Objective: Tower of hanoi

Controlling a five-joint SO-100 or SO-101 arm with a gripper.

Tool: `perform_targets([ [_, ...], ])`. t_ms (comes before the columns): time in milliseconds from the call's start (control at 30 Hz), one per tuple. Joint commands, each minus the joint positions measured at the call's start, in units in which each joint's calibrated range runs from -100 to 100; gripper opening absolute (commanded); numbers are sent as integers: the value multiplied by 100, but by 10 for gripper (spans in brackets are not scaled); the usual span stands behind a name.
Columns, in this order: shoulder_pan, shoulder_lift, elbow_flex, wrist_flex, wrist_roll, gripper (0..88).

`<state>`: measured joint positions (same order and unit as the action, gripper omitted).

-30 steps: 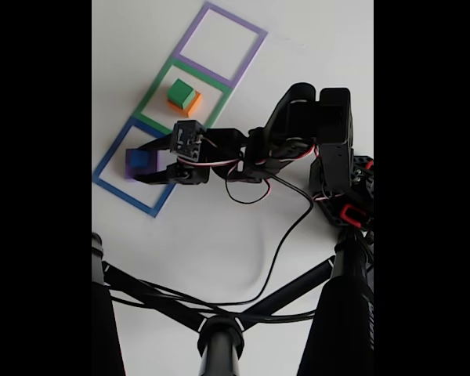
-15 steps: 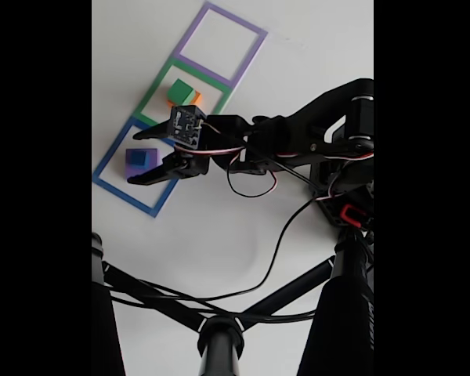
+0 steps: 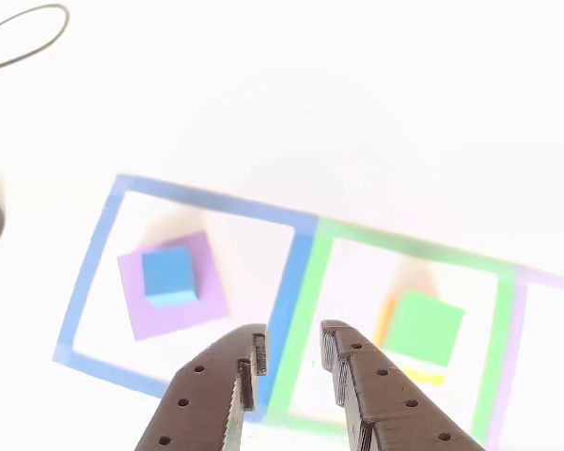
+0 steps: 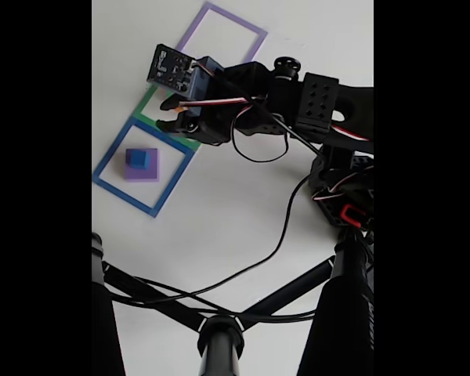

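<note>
In the other view the small blue cube (image 3: 169, 275) sits on the flat purple block (image 3: 210, 303) inside the blue square outline (image 3: 89, 272). The green block (image 3: 423, 326) rests on the orange-yellow block (image 3: 388, 315) inside the green outline (image 3: 310, 310). My gripper (image 3: 291, 349) stands open and empty above the border between the two squares, apart from both stacks. In the fixed view the blue cube (image 4: 139, 159) and purple block (image 4: 151, 174) lie left of and below my gripper (image 4: 169, 114), which hangs over the green outline (image 4: 146, 103) and hides the green and orange-yellow blocks.
A purple square outline (image 4: 222, 37) lies past the green one, with nothing in it. A black cable (image 4: 274, 243) trails from the arm's base (image 4: 348, 188) across the white table. Black stand legs (image 4: 219, 337) cross the bottom of the fixed view.
My gripper has opened off the blue cube, left it on the purple block, risen and swung toward the green square.
</note>
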<state>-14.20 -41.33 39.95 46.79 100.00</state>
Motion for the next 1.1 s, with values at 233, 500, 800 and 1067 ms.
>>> perform_targets([
  [233, 720, -102, -3695, 4123, 0, 1],
  [500, 1037, -30, -4331, 4827, 0, 4],
  [800, 1372, -740, -1895, 3013, 0, 152],
  [1067, 1861, -1443, 1114, 196, 0, 273],
])
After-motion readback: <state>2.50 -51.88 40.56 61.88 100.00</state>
